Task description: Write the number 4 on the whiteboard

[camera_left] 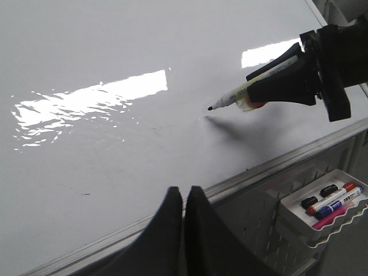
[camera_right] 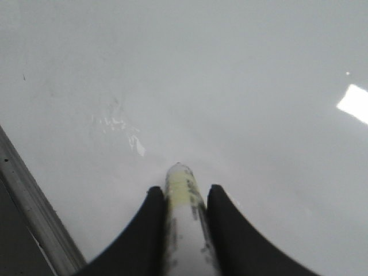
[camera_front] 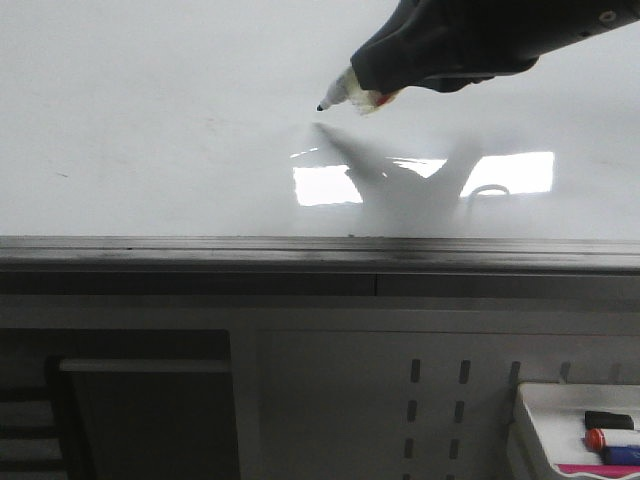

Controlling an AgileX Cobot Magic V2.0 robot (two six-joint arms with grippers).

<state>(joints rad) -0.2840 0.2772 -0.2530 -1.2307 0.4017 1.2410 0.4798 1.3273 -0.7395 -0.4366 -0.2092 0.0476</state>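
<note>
The whiteboard (camera_front: 150,130) fills the upper front view, glossy white with a bright rectangular reflection and a grey metal bottom edge. No drawn 4 shows on it. My right gripper (camera_front: 385,85) is shut on a white marker (camera_front: 345,92) with a black tip that points down-left, just off the board above its own shadow. The same marker shows in the left wrist view (camera_left: 236,98) and in the right wrist view (camera_right: 183,218) between the two black fingers. My left gripper (camera_left: 184,192) is shut and empty, held back from the board.
A white tray (camera_front: 535,400) at the lower right holds several markers, red, blue and black; it also shows in the left wrist view (camera_left: 299,221). A grey perforated panel (camera_front: 440,400) lies below the board's metal edge (camera_front: 300,255).
</note>
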